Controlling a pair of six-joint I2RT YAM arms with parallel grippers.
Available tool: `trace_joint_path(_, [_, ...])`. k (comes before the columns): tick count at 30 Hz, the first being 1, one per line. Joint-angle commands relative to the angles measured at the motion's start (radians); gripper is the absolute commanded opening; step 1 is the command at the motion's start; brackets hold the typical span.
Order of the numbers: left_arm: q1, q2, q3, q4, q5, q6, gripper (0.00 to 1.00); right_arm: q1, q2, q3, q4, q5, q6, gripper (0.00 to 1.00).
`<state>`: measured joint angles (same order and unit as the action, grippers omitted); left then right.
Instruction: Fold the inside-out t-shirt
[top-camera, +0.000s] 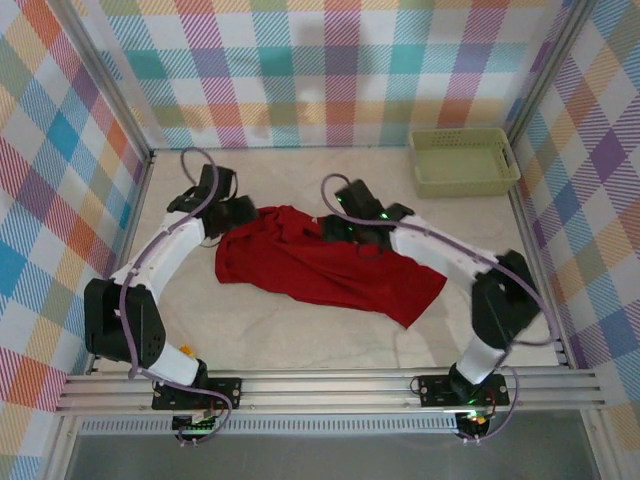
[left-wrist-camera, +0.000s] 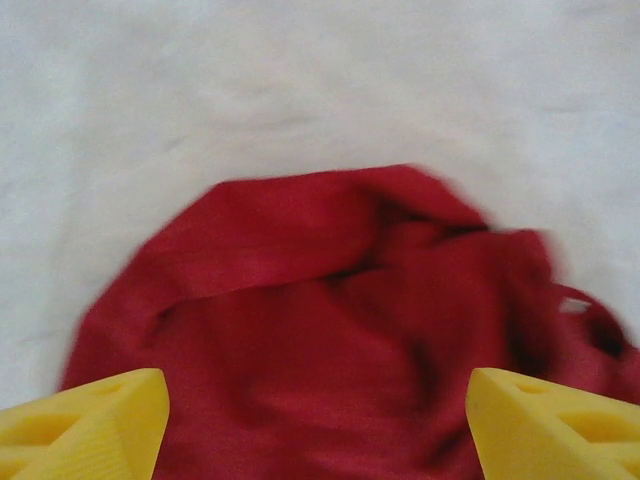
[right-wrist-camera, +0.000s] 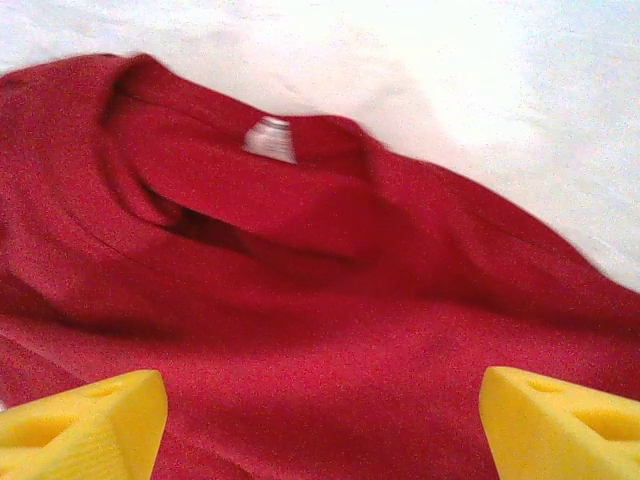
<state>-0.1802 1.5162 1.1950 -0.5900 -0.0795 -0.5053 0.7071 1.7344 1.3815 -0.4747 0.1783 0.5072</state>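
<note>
The deep-red inside-out t-shirt (top-camera: 320, 265) lies crumpled in a long heap across the middle of the table. My left gripper (top-camera: 238, 212) hovers over the shirt's left end. In the left wrist view its yellow fingers (left-wrist-camera: 90, 425) stand wide apart, open, with rumpled red cloth (left-wrist-camera: 330, 320) below and nothing between them. My right gripper (top-camera: 345, 228) is over the shirt's upper middle. In the right wrist view it (right-wrist-camera: 322, 400) is open too, above the cloth (right-wrist-camera: 330, 330), with the collar and its white label (right-wrist-camera: 270, 138) just ahead.
A pale green plastic basket (top-camera: 463, 160) stands at the back right corner. Checked walls close in the table (top-camera: 300, 340) on three sides. Bare pale tabletop shows in front of the shirt and behind it.
</note>
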Motion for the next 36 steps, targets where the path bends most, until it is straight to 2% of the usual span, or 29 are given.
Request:
trace_joint_path(1, [0.095,0.011,-0.056,0.093,0.076,-0.035,0.78,0.008,0.141,0.185,0.024,-0.175,-0.041,0.82])
trace_joint_path(4, [0.133,0.058,-0.058,0.138,0.107,-0.03,0.78,0.022,0.275,0.347,-0.013,-0.2,-0.051,0.84])
trace_joint_path(9, [0.141,0.157,-0.013,0.171,0.124,-0.006,0.8,0.044,0.467,0.581,-0.107,-0.235,-0.048,0.84])
trace_joint_path(12, [0.141,0.251,0.047,0.165,0.147,0.009,0.8,0.048,0.558,0.692,-0.169,-0.234,-0.039,0.79])
trace_joint_path(15, [0.14,0.344,0.114,0.155,0.184,0.021,0.76,0.048,0.612,0.76,-0.207,-0.23,-0.051,0.69])
trace_joint_path(16, [0.14,0.369,0.131,0.159,0.196,0.024,0.74,0.048,0.618,0.775,-0.218,-0.224,-0.057,0.62])
trace_joint_path(18, [0.139,0.41,0.162,0.165,0.229,0.026,0.66,0.046,0.606,0.778,-0.228,-0.204,-0.076,0.39])
trace_joint_path(20, [0.139,0.448,0.209,0.151,0.259,0.026,0.56,0.042,0.557,0.745,-0.221,-0.168,-0.098,0.17])
trace_joint_path(23, [0.132,0.481,0.252,0.141,0.288,0.032,0.38,0.02,0.451,0.656,-0.197,-0.131,-0.123,0.03])
trace_joint_path(28, [0.126,0.516,0.312,0.092,0.285,0.031,0.11,-0.032,0.191,0.409,-0.106,-0.125,-0.153,0.0])
trace_joint_path(30, [0.125,0.505,0.305,0.091,0.284,0.026,0.05,-0.051,0.07,0.302,-0.089,-0.106,-0.163,0.0])
trace_joint_path(33, [0.121,0.454,0.273,0.091,0.255,0.026,0.02,-0.08,-0.131,0.077,-0.061,-0.085,-0.164,0.0])
trace_joint_path(36, [0.093,0.368,0.23,0.079,0.204,0.047,0.04,-0.087,-0.32,-0.149,-0.034,-0.106,-0.155,0.01])
